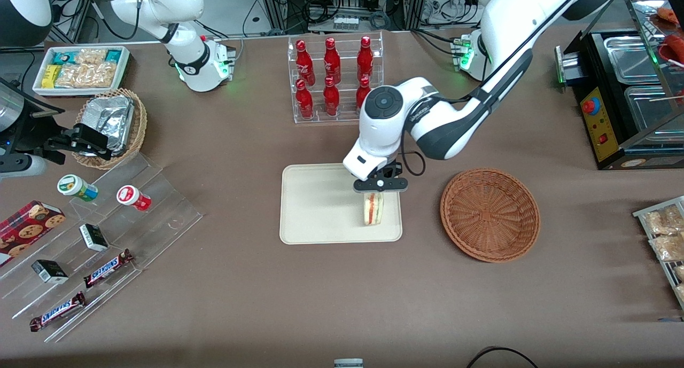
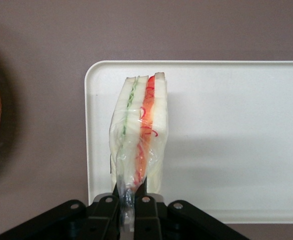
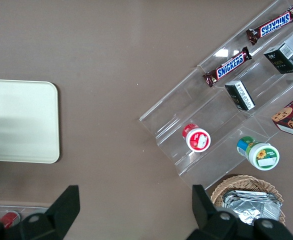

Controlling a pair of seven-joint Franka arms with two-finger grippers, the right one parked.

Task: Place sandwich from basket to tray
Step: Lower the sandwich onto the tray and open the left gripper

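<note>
The sandwich, a wedge of pale white bread in clear wrap with green and red filling lines along its cut edge, hangs in the air above the tray near the rim that faces the basket, pinched at its top by the claw. The cream-white rectangular tray lies flat on the tabletop. The round reddish-brown wicker basket sits empty beside it, toward the working arm's end.
</note>
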